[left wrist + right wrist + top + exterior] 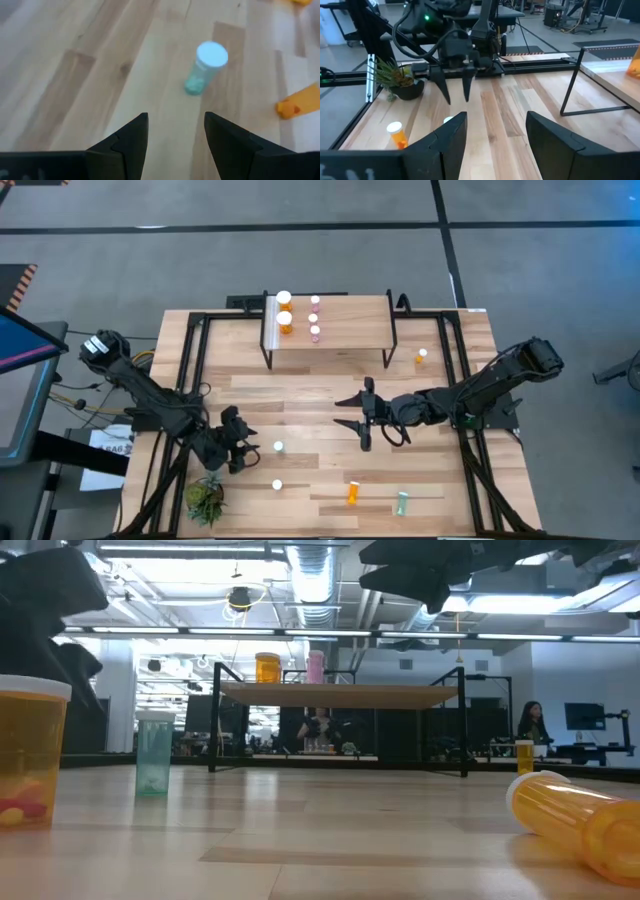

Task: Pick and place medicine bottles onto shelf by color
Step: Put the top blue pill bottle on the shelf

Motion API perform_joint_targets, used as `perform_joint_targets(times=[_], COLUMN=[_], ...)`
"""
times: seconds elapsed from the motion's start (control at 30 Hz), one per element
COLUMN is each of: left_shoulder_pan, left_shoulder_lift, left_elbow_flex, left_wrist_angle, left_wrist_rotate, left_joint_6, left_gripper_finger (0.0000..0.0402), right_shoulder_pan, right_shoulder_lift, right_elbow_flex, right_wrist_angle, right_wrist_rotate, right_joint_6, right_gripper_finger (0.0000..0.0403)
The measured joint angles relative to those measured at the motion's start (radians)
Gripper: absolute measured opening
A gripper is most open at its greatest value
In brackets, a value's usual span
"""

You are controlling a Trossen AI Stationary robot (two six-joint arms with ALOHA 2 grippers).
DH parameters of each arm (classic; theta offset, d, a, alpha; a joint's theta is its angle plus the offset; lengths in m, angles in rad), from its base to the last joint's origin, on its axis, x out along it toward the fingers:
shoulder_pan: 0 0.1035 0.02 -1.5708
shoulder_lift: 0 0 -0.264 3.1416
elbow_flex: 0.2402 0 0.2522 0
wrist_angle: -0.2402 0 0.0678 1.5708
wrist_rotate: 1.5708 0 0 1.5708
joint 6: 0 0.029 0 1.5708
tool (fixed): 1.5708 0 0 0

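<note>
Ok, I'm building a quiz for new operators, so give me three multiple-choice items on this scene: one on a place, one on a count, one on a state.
1. Where are the pink bottles?
A) on the shelf
B) on the floor
C) lying at the front edge

2. How many orange bottles stand on the shelf?
A) none
B) two
C) four

3. How do the jaws of the right gripper stand?
A) shut on a bottle
B) open, empty
C) shut, empty

Key:
1 A: the high view shows them in a row on the shelf top.
2 B: two stand beside the pink row, toward the shelf's end.
3 B: its wrist view shows a bare gap between the jaws.
</note>
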Motion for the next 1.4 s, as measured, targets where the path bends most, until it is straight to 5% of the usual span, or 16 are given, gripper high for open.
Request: perform_joint_targets(times=[0.23, 1.4], left_shoulder_pan=[0.024, 0.155], left_shoulder_lift=[0.0, 0.306], left_elbow_flex=[-0.115, -0.144], left_wrist_angle=[0.307, 0.636], left_wrist_rotate=[0.021, 0.163], left_joint_6=[0.138, 0.263], left_gripper_finger=[0.018, 0.018], right_shoulder_pan=[0.0, 0.0], right_shoulder_lift=[0.0, 0.0], right_elbow_flex=[0.0, 0.0], right_wrist_angle=[0.0, -0.01], right_wrist_rotate=[0.001, 0.003], right_joint_6=[0.006, 0.005], right_gripper_finger=[0.0225, 0.0225])
